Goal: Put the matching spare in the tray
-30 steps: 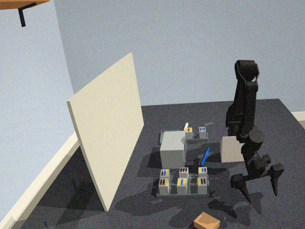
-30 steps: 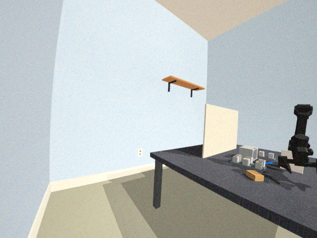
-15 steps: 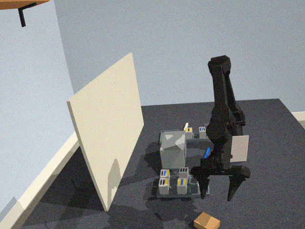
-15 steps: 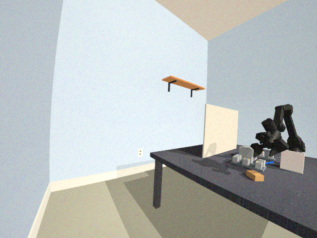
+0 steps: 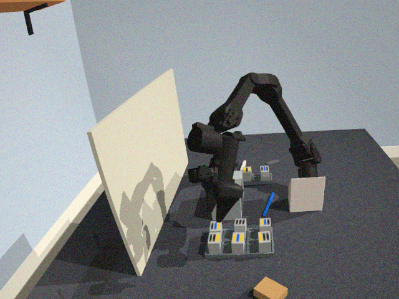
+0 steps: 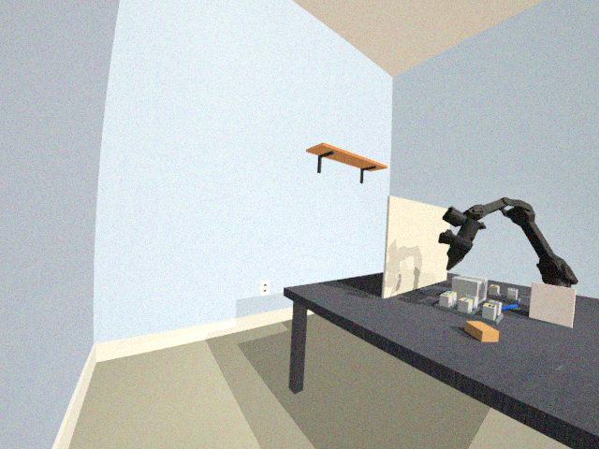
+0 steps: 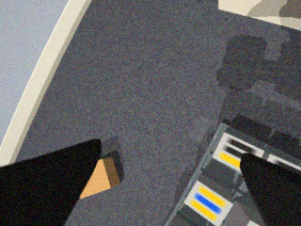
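Observation:
My gripper (image 5: 219, 219) (image 6: 450, 267) (image 7: 170, 153) is open and empty, pointing down above the front-left area of the front rack. This dark rack (image 5: 240, 256) (image 7: 201, 162) holds several small grey spares with striped tops. One spare (image 5: 238, 243) (image 7: 208, 202) has yellow, blue and yellow stripes; the corner spare (image 5: 214, 243) (image 7: 230, 150) has two black stripes and a yellow one. A back rack (image 5: 257, 184) holds two spares. A large grey box (image 5: 236, 212) (image 6: 466, 291) stands behind the front rack, partly hidden by the arm. No printed code is readable. I cannot tell which holder is the tray.
A tall cream panel (image 5: 141, 135) (image 6: 411, 241) stands left of the racks. A pinkish panel (image 5: 307, 194) (image 6: 551, 304) stands right, before the arm's base. A blue stick (image 5: 269, 204) lies between. An orange block (image 5: 270, 288) (image 6: 481, 330) (image 7: 96, 179) lies in front.

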